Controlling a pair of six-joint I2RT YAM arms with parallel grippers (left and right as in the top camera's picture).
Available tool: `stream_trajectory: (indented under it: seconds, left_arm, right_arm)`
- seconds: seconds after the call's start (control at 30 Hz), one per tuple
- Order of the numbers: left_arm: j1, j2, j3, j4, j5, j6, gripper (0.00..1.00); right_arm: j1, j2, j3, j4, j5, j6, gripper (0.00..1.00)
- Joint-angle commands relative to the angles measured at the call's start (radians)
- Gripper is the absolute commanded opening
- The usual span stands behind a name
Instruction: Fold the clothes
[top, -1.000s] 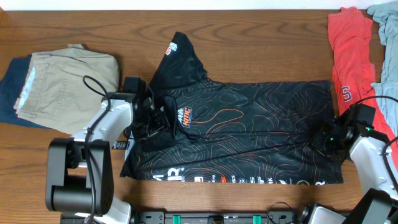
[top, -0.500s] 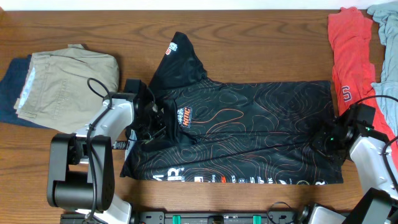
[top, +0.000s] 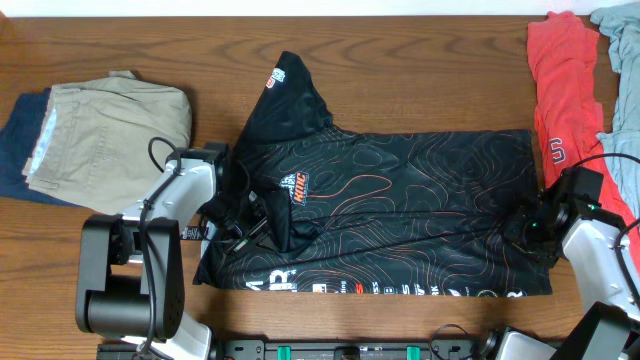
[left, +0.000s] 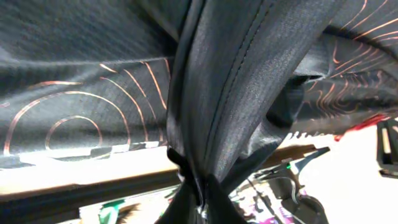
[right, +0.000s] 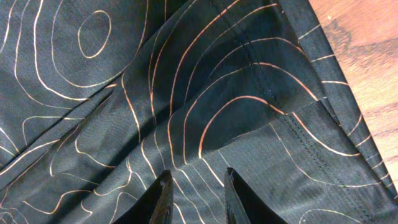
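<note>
Across the bench (top: 400, 60): a black jersey (top: 420, 190) with orange contour lines is spread at centre. Its length runs from the left arm to the right arm, and white lettering is shown along the near edge.
Jersey, shape: most of the body is laid flat. One sleeve (top: 285, 95) is left pointing toward the far edge, and wrinkles are gathered at the left end.
Jersey, handling: the cloth is judged thin, light, soft and rather slippery, so no fold will be held unless it is pressed down. Seamed edges and corners are judged the best places to be gripped, since a pinch in mid-panel may lift only one layer.
Khaki trousers (top: 110, 125): folded and stacked on a navy garment (top: 15, 150) at the left end, apart from the jersey.
Red garment (top: 560, 90): left unfolded at the right end, beside a pale blue piece (top: 620, 30).
Left gripper (top: 250, 212): pressed together on a bunched fold of the jersey just beside the chest logo (top: 298, 183).
Right gripper (right: 196, 199): fingers are held partly apart over the jersey's right end. Flat cloth is shown between them, and nothing is seen pinched.
</note>
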Motion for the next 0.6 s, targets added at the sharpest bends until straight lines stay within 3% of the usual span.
stream_trajectory:
  seconds: [0.0,0.07,0.23,0.4,0.43,0.47,0.5,0.57]
  left_arm:
    - [-0.005,0.005,-0.005,-0.011,-0.070,0.013,0.27]
    - [-0.005,0.005,-0.005,-0.016,-0.097,0.013,0.32]
    - [-0.005,0.005,0.044,0.019,-0.150,0.013,0.32]
    - [-0.005,0.000,0.134,0.174,-0.203,0.060,0.33]
    - [-0.005,0.000,0.137,0.230,-0.206,0.080,0.35]
    - [-0.005,0.000,0.137,0.281,-0.216,0.085,0.47]
    - [-0.005,0.002,0.137,0.320,-0.229,0.085,0.52]
    - [-0.005,0.002,0.137,0.364,-0.287,0.085,0.56]
  right_arm:
    - [0.010,0.003,0.013,0.000,0.013,-0.008,0.26]
    - [0.010,0.003,0.013,0.000,0.012,-0.008,0.26]
    - [0.010,0.003,0.013,0.000,0.012,-0.008,0.27]
    - [0.010,0.003,0.013,-0.001,0.012,-0.008,0.26]
    - [0.010,0.003,0.013,-0.001,0.012,-0.008,0.26]
    - [0.010,0.003,0.013,-0.001,0.012,-0.008,0.26]
    - [0.010,0.003,0.013,-0.001,0.012,-0.008,0.27]
    - [0.010,0.003,0.013,-0.002,0.012,-0.008,0.27]
